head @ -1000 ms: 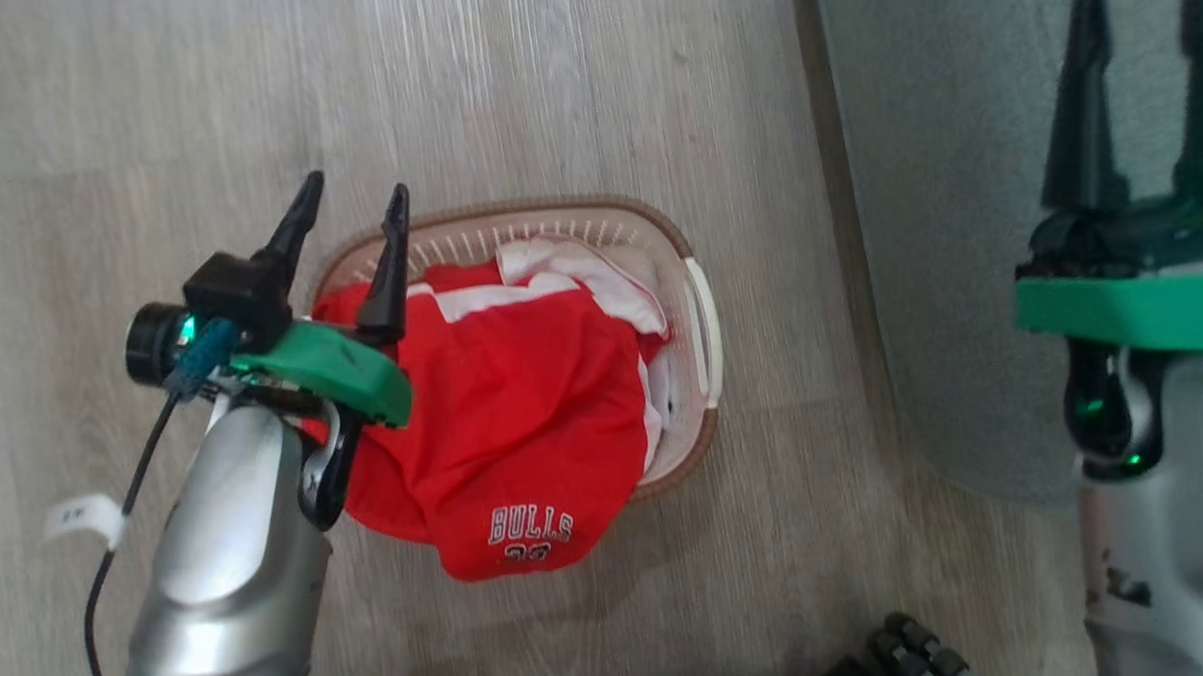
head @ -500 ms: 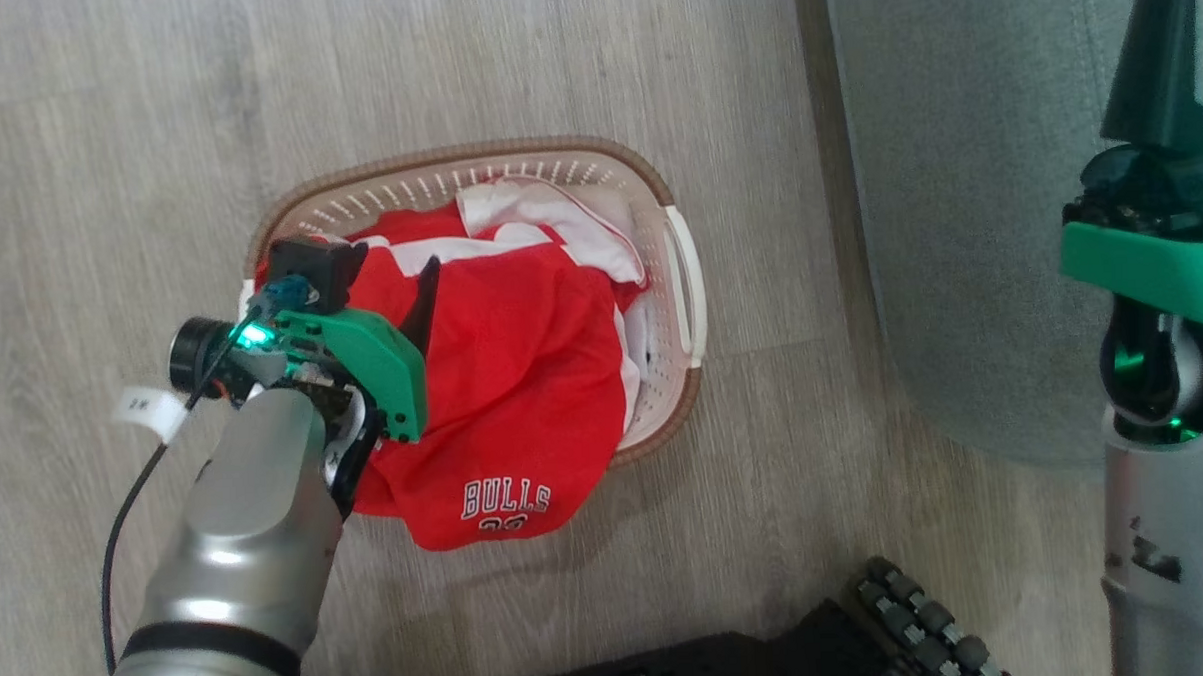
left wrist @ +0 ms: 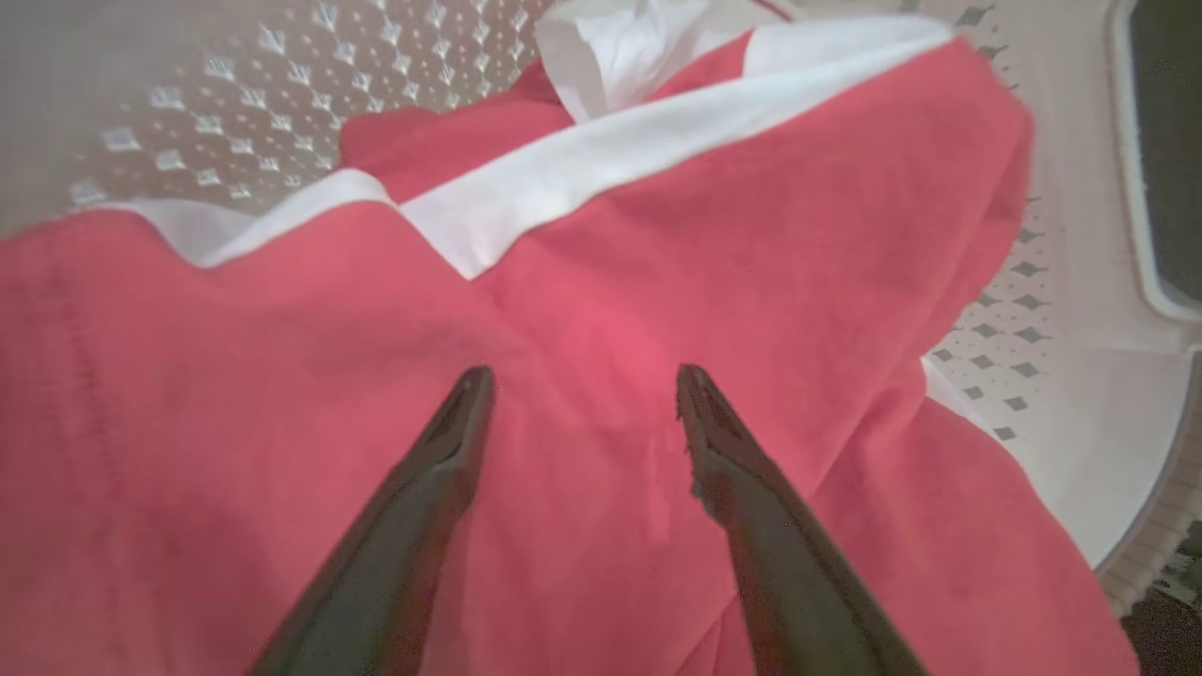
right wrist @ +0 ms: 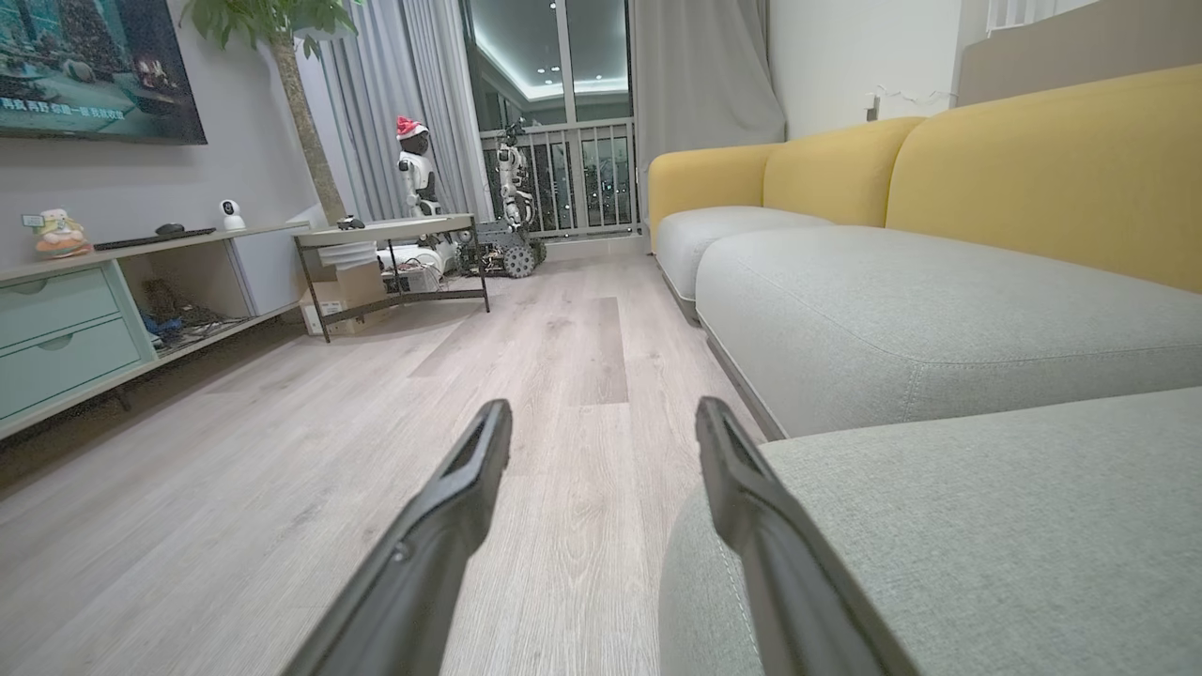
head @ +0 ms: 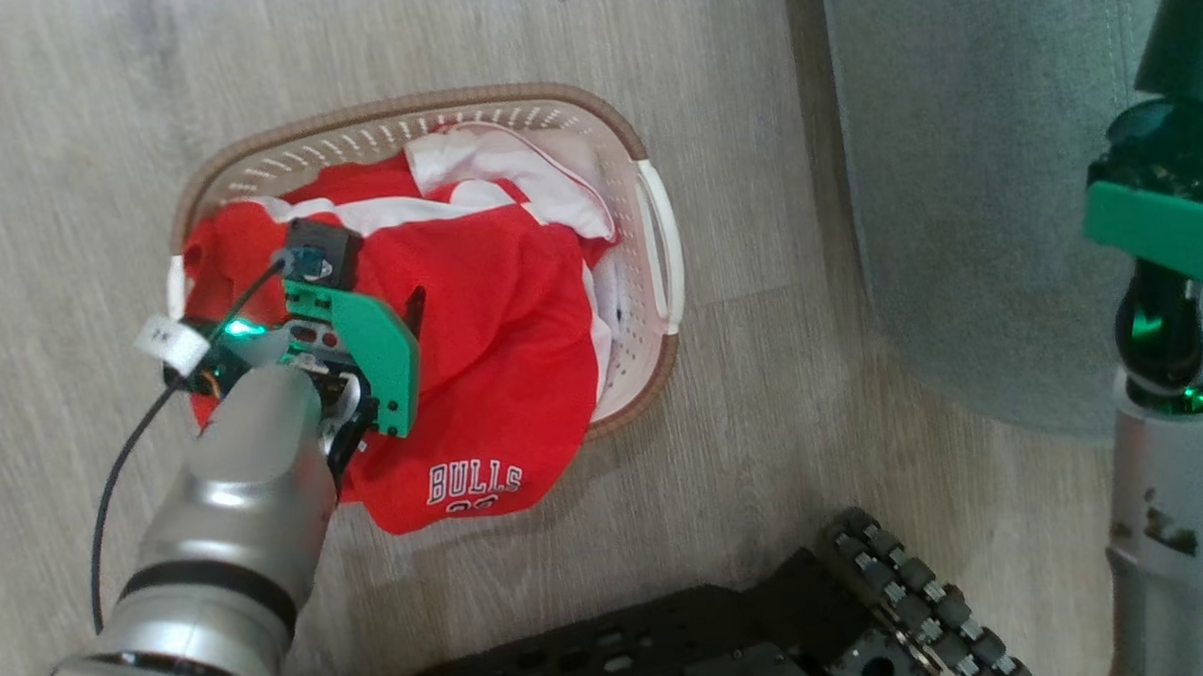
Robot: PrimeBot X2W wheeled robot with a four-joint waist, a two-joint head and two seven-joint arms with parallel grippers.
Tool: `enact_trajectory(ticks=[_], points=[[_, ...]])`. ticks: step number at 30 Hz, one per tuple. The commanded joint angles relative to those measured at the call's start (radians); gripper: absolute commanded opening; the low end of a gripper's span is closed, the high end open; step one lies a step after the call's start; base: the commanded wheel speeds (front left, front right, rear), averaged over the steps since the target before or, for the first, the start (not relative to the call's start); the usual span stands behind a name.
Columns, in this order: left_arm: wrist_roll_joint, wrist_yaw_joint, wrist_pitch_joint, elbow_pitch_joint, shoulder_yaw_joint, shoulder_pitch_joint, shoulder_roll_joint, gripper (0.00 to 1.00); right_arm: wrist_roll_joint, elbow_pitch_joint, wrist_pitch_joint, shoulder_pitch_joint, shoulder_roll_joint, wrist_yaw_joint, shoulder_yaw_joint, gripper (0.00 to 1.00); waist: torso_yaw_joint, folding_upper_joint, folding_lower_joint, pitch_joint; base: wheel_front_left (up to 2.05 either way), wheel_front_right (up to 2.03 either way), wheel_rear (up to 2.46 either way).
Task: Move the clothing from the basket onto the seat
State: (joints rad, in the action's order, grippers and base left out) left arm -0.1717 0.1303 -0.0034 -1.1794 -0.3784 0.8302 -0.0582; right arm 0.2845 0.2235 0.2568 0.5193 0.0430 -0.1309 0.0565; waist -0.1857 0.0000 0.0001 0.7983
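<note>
Your left gripper (left wrist: 577, 376) hung with jaws spread wide, tips just above or on the clothing (head: 501, 331), gripping nothing. You would have done best to sink both tips around a thick fold before closing, since slack, thin jersey would likely slip. The red clothing lay heaped in the basket (head: 394, 120), a hem spilling over its rim at six o'clock. The basket was perforated cream plastic; the seat (head: 956, 166), grey-green fabric, lay at three o'clock. Your right gripper (right wrist: 601, 408) stood open, empty.

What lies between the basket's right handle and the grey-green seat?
In the head view, a strip of bare wooden floor lies between the basket and the seat; they do not touch.
</note>
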Motion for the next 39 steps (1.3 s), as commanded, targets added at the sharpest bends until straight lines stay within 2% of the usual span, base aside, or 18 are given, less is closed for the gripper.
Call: enact_trajectory(ticks=[1, 15, 24, 26, 27, 39], points=[[0.002, -0.008, 0.006, -0.007, 0.012, -0.001, -0.014, 1.00, 0.010, 0.042, 0.005, 0.005, 0.007, 0.000, -0.021, 1.00, -0.013, 0.0000, -0.0001, 0.017, 0.00, 0.00, 0.00], [0.074, -0.015, 0.153, -0.097, -0.097, 0.048, -0.031, 1.00, 0.028, 0.031, 0.005, 0.023, 0.007, 0.000, -0.044, 1.00, -0.047, 0.0000, -0.0001, 0.075, 0.00, 0.00, 0.00], [0.065, -0.006, 0.199, -0.106, -0.126, 0.054, -0.031, 1.00, 0.024, 0.020, 0.005, 0.026, 0.007, 0.000, -0.049, 1.00, -0.044, 0.0000, -0.0001, 0.072, 0.00, 0.00, 0.00], [0.058, -0.004, 0.195, -0.106, -0.130, 0.054, -0.029, 0.14, 0.023, 0.018, 0.005, 0.028, 0.007, 0.000, -0.049, 1.00, -0.043, 0.0000, -0.0001, 0.070, 0.00, 0.00, 0.00], [0.055, -0.003, 0.192, -0.106, -0.133, 0.054, -0.029, 0.00, 0.023, 0.017, 0.005, 0.028, 0.007, 0.000, -0.049, 1.00, -0.043, 0.0000, -0.0001, 0.069, 0.00, 0.00, 0.00], [-0.033, 0.000, 0.120, -0.076, -0.189, 0.025, -0.005, 0.00, 0.013, -0.003, 0.005, 0.018, 0.007, 0.000, -0.047, 1.00, -0.025, 0.0000, -0.0001, -0.027, 0.00, 0.00, 0.00]])
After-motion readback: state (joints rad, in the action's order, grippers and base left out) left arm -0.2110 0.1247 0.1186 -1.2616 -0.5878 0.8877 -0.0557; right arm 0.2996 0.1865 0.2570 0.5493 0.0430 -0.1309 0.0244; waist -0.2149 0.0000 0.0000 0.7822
